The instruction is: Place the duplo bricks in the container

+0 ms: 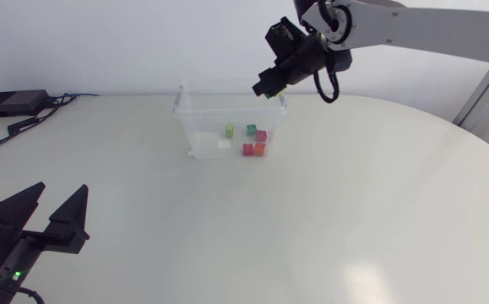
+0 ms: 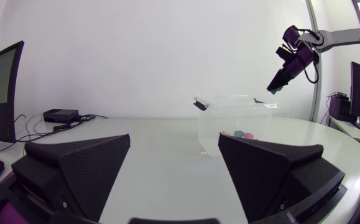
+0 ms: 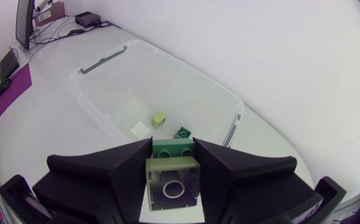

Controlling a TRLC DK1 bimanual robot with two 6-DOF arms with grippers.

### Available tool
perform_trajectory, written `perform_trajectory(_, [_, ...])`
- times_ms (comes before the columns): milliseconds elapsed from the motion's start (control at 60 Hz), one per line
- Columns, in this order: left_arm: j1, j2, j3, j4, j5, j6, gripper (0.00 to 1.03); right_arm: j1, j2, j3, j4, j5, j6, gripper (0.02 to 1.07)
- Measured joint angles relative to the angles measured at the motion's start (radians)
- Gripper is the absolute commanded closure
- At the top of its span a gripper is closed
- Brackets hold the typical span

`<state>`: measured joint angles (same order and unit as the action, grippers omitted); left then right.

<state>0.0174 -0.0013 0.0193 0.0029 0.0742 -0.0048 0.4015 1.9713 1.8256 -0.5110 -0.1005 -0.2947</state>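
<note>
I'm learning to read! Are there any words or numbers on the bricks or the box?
None can be read.
The container, the bricks inside it and the two green bricks in the right gripper show no words, numbers or signs.
The white square on the container's floor looks blank.

Right arm is white with black joints; left tool is matte black.
</note>
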Motion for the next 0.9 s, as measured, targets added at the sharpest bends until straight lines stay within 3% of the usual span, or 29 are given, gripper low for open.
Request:
perform_trajectory(250, [0.000,0.000,0.000,0.000,0.000,0.000,0.04,0.014,0.085,0.040,0.152,0.014,0.038,0.84])
perform_trajectory(267, [0.000,0.000,0.000,0.000,0.000,0.000,0.04,0.015,0.089,0.042,0.160,0.021,0.038,0.74])
perform_trajectory(350, [0.000,0.000,0.000,0.000,0.000,0.000,0.04,0.019,0.113,0.044,0.223,0.066,0.040,0.06])
perform_trajectory(567, [0.000,0.000,0.000,0.000,0.000,0.000,0.04,0.023,0.111,-0.034,0.403,0.135,0.041,0.06])
perform_trajectory(667, [0.000,0.000,0.000,0.000,0.000,0.000,0.04,0.012,0.047,-0.118,0.415,0.160,0.058,0.06])
perform_trajectory(900, [0.000,0.000,0.000,0.000,0.000,0.000,0.04,-0.109,-0.304,-0.332,0.442,0.176,0.072,0.06])
